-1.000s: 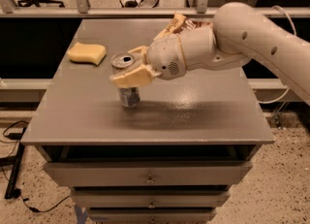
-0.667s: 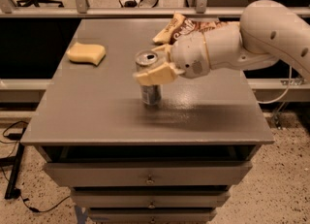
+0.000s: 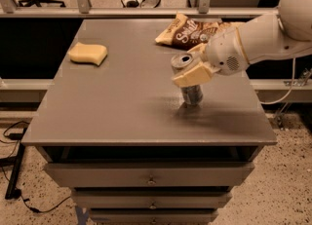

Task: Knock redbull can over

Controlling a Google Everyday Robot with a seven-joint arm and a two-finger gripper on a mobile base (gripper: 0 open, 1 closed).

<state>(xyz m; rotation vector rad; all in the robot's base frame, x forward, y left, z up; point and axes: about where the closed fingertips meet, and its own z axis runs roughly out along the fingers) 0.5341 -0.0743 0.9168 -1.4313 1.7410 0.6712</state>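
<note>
**Camera view: one table, items on and about it**

1. Grey, flat-topped rectangular table (image 3: 122, 102) with a stack of grey drawers (image 3: 148, 175) under its front edge, each with a small centre knob.
2. Redbull can (image 3: 191, 94): a slim silver-and-blue metal drink can with a shiny pull-tab top facing up.
   - It is right of the tabletop's centre, nearer the right edge than the left.
   - It is in front of the snack bag and well apart from the sponge.
   - It stands upright or nearly so, with its top leaning slightly left.
   - Its base is at the table surface, over a soft dark shadow.
3. Gripper (image 3: 187, 68), with two cream-coloured fingers (image 3: 192, 76) on a white rounded wrist.
   - It is at the can's upper half.
   - The near finger lies across the front of the can just below the rim, and the other shows behind the can.
   - The fingers are closed narrowly on the can, which is held between them.
4. White, smooth, thick-jointed robot arm (image 3: 263, 36), reaching in from the upper right above the table's right rear part.
5. Brown crinkled snack bag (image 3: 187, 31) with pale lettering, lying flat at the rear of the table. It is right of centre, and the arm partly covers its right end.
6. Yellow soft rectangular sponge (image 3: 87, 53), lying flat at the rear left, near the left edge.
7. Speckled light floor (image 3: 287, 180) to the right of the table.
8. Black cable (image 3: 14, 136) on the floor at the lower left.
</note>
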